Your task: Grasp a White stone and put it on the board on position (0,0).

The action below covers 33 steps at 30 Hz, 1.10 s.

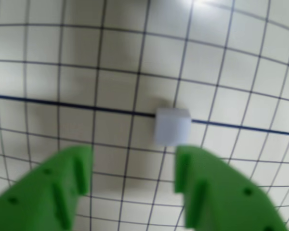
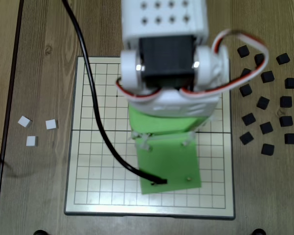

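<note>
Fingers [image 1: 132,168] spread wide and empty, White stone [image 1: 172,126] on board [image 1: 86,72] seam, hidden by arm in fixed view

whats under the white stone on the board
In the wrist view the White stone lies on the board, on its dark middle seam where a grid line crosses. Any dot beneath it is covered. The open hand is clear of it.
</note>
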{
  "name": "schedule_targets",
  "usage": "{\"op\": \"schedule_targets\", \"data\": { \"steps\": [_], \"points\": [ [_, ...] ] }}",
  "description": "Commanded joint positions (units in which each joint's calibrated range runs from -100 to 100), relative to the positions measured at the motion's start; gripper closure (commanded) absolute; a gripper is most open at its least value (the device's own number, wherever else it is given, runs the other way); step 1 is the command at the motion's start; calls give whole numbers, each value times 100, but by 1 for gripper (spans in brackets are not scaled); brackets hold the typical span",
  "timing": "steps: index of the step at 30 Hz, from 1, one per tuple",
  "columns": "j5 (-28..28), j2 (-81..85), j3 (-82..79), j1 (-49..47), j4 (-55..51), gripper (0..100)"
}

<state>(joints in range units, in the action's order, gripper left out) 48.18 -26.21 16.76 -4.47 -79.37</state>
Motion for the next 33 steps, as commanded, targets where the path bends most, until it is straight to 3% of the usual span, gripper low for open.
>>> {"op": "schedule_targets", "data": {
  "steps": [1,13,33],
  "points": [
    [-44,709,662,61,-87,91],
    [-44,938,304,97,-78,93],
    [24,5822,-5155,188,699,94]
  ]
}}
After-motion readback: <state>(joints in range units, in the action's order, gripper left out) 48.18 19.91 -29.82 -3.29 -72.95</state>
